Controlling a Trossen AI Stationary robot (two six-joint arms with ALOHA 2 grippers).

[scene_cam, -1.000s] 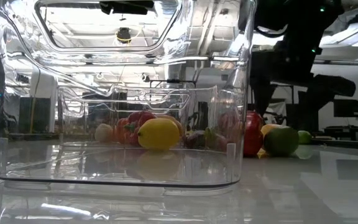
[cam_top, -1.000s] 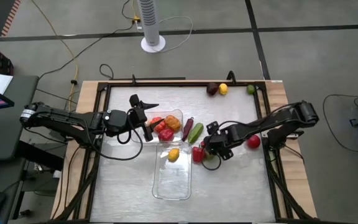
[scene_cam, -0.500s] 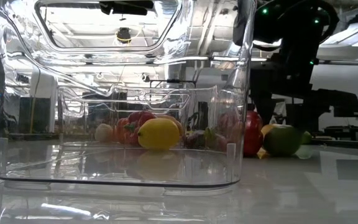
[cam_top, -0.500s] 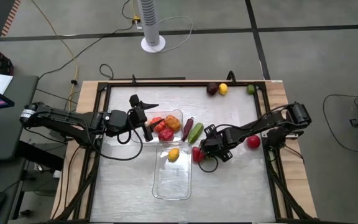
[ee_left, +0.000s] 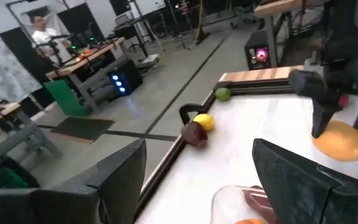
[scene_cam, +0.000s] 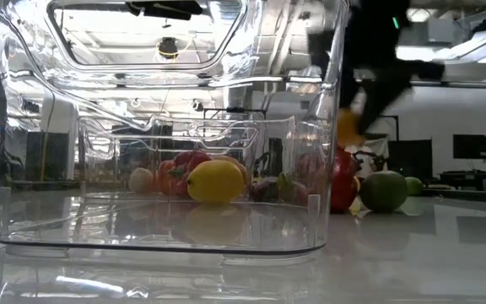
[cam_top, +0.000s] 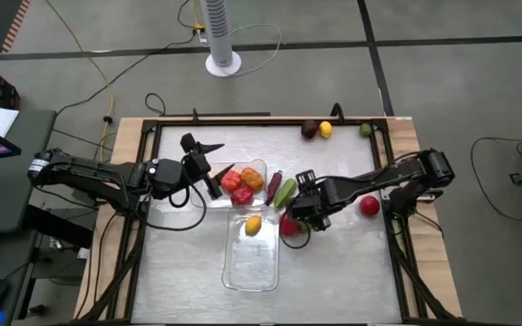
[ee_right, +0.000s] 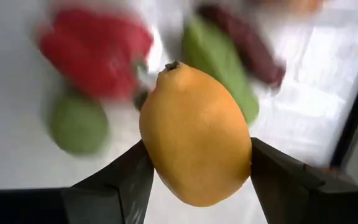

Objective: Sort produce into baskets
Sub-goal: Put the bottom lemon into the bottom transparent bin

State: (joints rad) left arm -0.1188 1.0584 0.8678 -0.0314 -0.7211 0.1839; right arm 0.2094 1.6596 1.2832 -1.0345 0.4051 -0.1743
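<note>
My right gripper is shut on an orange-yellow lemon-like fruit above the table, just right of the two clear baskets. The fruit also shows in the low view and the left wrist view. The far basket holds red and orange produce. The near basket holds a yellow lemon. My left gripper is open and empty over the far basket's left side. My right gripper pinches the fruit between its two fingers, one on each opposite side, about its middle. The fingers come from above, pointing down. The fruit is lifted clear of the table, above the red and green pieces.
A green piece, a maroon piece and a red pepper lie right of the baskets, a red piece farther right. A maroon, a yellow and a green piece lie at the far edge.
My right gripper has risen and gone a little toward the far left, taking the orange-yellow fruit up off the table from beside the green piece. My left gripper has shifted slightly toward the table's far edge.
</note>
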